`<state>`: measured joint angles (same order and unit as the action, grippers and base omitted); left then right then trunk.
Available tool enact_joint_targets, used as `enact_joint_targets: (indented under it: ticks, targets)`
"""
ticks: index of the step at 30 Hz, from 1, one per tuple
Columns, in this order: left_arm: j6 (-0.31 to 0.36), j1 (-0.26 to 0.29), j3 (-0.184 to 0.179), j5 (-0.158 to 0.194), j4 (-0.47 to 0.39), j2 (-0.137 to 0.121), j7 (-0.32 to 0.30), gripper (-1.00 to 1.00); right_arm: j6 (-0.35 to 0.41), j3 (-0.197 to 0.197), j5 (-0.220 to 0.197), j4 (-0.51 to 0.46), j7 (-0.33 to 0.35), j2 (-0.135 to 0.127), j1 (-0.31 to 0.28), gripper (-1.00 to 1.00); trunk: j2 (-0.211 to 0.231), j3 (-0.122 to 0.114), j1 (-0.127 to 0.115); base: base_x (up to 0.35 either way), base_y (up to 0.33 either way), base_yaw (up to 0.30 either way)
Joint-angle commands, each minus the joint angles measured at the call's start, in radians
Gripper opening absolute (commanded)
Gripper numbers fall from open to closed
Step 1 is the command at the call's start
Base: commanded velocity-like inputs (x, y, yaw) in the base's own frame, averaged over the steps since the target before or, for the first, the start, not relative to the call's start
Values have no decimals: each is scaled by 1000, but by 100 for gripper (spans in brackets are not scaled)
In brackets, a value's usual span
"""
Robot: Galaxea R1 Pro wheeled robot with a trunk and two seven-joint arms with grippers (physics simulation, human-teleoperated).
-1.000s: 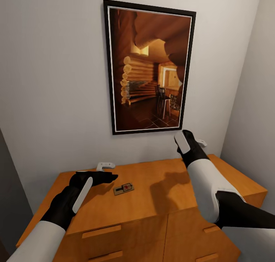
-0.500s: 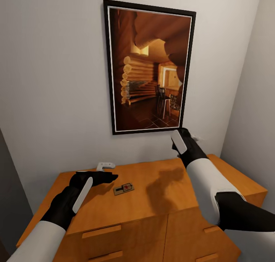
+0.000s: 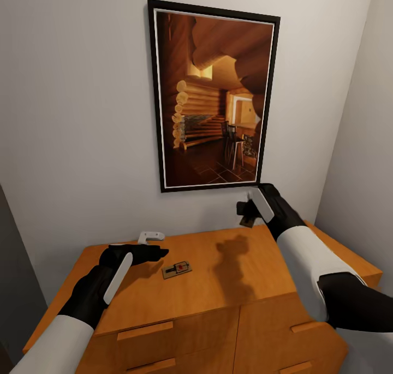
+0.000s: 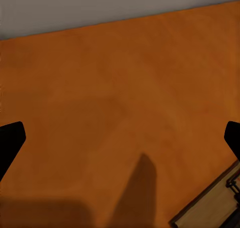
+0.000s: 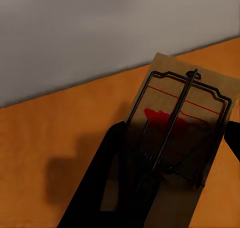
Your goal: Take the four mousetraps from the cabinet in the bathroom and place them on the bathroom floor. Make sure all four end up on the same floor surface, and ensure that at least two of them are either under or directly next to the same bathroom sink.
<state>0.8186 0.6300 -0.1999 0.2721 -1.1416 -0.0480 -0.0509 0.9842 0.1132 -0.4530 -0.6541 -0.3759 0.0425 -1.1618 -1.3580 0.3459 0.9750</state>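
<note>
Right claw (image 3: pixel 248 213): clamped on a mousetrap (image 5: pixel 175 138), raised above cabinet (image 3: pixel 218 287).
Left claw (image 3: pixel 147 243): spread wide, empty, just beside second trap (image 3: pixel 177 269) on cabinet top.

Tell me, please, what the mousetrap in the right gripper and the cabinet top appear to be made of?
The held mousetrap looks like a pale, matte wooden board, plain tan, carrying thin dark wire parts, probably metal, and a red patch. The cabinet top looks like smooth orange-brown wood or veneer with a satin finish; the grain is faint, so laminate is possible. The right gripper holds the trap above it.
</note>
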Motion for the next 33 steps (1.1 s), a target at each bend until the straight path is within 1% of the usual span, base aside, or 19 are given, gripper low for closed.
enact_joint_targets:
  ticks: [1, 3, 4, 5, 6, 8, 9, 10, 11, 12, 13, 15, 17, 21, 25, 31, 33]
  targets:
    - [4, 1, -1, -4, -1, -1, -4, 100, 8, 8, -11, -1, 13, -7, -1, -100, -1, 1, 0, 0, 0, 0]
    - [4, 1, -1, -4, -2, -1, -4, 100, 29, 45, -9, -1, 103, -30, -1, -100, -1, 1, 0, 0, 0, 0]
    - [3, 1, -1, -4, -2, -1, -4, 100, 33, 57, -9, -1, 127, -36, -1, -100, -1, 1, 0, 0, 0, 0]
    - [3, 1, -1, -5, -2, -1, -4, 100, 40, 85, -8, -1, 176, -47, -1, -100, -1, 1, 0, 0, 0, 0]
    - [3, 1, -1, -5, -2, -1, -4, 100, 42, 99, -8, -1, 199, -52, -1, -100, -1, 1, 0, 0, 0, 0]
    - [2, 0, -1, -5, -3, -1, -4, 100, 47, 155, -8, -1, 283, -63, -1, -100, -1, 1, 0, 0, 0, 0]
    - [2, 0, -1, -5, -3, -1, -4, 100, 48, 167, -7, -1, 300, -64, -1, -100, -1, 1, 0, 0, 0, 0]
    - [2, 1, -1, -5, -3, -1, -5, 100, 49, 190, -7, -1, 327, -65, -1, -100, -1, 1, 0, 0, 0, 0]
    - [2, 1, -1, -5, -3, -1, -5, 100, 49, 200, -8, -1, 338, -66, -1, -100, -1, 1, 0, 0, 0, 0]
    - [2, 1, -1, -5, -3, -1, -5, 100, 50, 219, -8, -1, 353, -66, -1, -100, -1, 1, 0, 0, 0, 0]
    - [2, 1, -1, -5, -3, -1, -6, 100, 50, 234, -8, -1, 363, -66, 0, -100, -1, 1, 0, 0, 0, 0]
    - [1, 1, -1, -5, -3, -1, -7, 100, 50, 249, -8, -1, 372, -66, 0, -100, -1, 1, 0, 0, 0, 0]
    - [1, 1, -1, -5, -3, -1, -8, 100, 49, 257, -9, 0, 377, -66, 0, -100, -1, 1, 0, 0, 0, 0]
    - [-2, 1, 0, -6, -3, -1, -8, 100, 42, 263, -9, -1, 381, -67, 14, -100, -1, 1, 0, 0, 0, 0]
    - [-33, 0, -5, -12, -5, 0, -6, 100, 38, 265, -8, -7, 382, -68, 44, -100, -1, 1, 0, 0, 0, 0]
    - [-48, 0, -7, -15, -5, 0, -6, 100, 38, 268, -6, -17, 382, -70, 89, -100, -1, 1, 0, 0, 0, 0]
    - [-48, 0, -8, -15, -4, 0, -5, 100, 44, 286, -5, -41, 383, -73, 106, -100, -1, 1, 0, 0, 0, 0]
